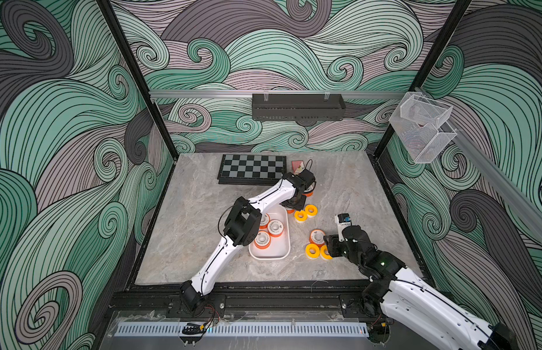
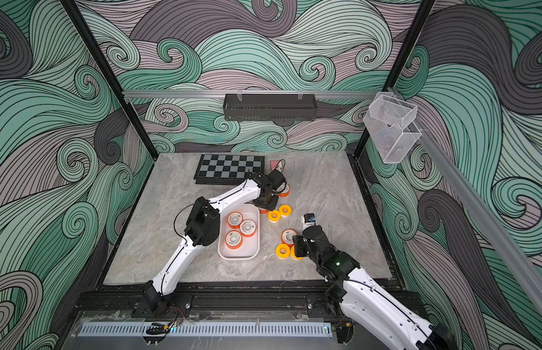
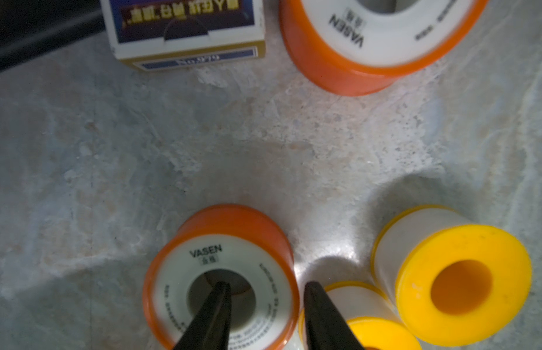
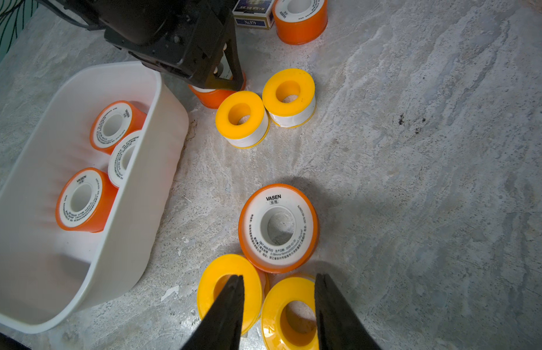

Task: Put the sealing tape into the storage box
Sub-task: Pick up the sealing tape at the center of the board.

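The left tool (image 3: 265,286) straddles the wall of an orange plastic spool (image 3: 203,260), one finger in the hole, one just beside a yellow plastic ring (image 3: 357,303) (clamped or not, I cannot tell); lifting could drag that ring. The right tool (image 4: 279,278), grip equally unclear, spans two touching yellow rings (image 4: 230,265). Three spools (image 4: 79,200) lie in the shallow white plastic tray (image 4: 160,181), near end free; seven rolls sit on the grey marble tabletop (image 4: 415,181), bare rightward.

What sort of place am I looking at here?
Probably a robot test booth: a left arm and right arm mounted on a rail, printed panels walling a marble-look tabletop, and tape rolls beside a white tray.
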Robot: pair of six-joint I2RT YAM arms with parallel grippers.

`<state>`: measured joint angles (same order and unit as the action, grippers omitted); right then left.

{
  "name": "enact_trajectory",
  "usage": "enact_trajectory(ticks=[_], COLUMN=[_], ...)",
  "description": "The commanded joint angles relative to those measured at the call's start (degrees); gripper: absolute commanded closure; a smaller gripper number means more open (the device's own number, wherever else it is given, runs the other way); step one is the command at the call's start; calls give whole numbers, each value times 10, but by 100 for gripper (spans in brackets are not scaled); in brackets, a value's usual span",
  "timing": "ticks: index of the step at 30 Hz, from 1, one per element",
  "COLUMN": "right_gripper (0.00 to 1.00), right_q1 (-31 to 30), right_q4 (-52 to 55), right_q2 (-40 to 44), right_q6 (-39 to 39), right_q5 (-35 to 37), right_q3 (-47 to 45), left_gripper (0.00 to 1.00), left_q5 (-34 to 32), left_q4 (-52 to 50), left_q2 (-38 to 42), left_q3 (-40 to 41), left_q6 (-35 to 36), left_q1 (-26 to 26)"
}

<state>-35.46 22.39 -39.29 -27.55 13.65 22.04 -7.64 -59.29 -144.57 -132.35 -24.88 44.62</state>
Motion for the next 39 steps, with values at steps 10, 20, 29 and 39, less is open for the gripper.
enact_trajectory(ticks=[10, 20, 29, 39], right_gripper=[57, 57, 56, 56], right_q1=[-7, -10, -12, -13], right_q4=[-5, -6, -7, -6], right_q2=[11, 11, 11, 11], right_q6=[5, 6, 5, 6], right_q5=[15, 18, 22, 22], right_q3=[-4, -4, -4, -4], left_gripper=[61, 71, 75, 78], left_q5=[-5, -10, -28, -33], left_q4=[1, 1, -28, -115], left_q2=[-46, -29, 31, 142], left_q3=[-11, -30, -81, -61], left_q6=[13, 29, 45, 23], left_q1=[-2, -1, 12, 42])
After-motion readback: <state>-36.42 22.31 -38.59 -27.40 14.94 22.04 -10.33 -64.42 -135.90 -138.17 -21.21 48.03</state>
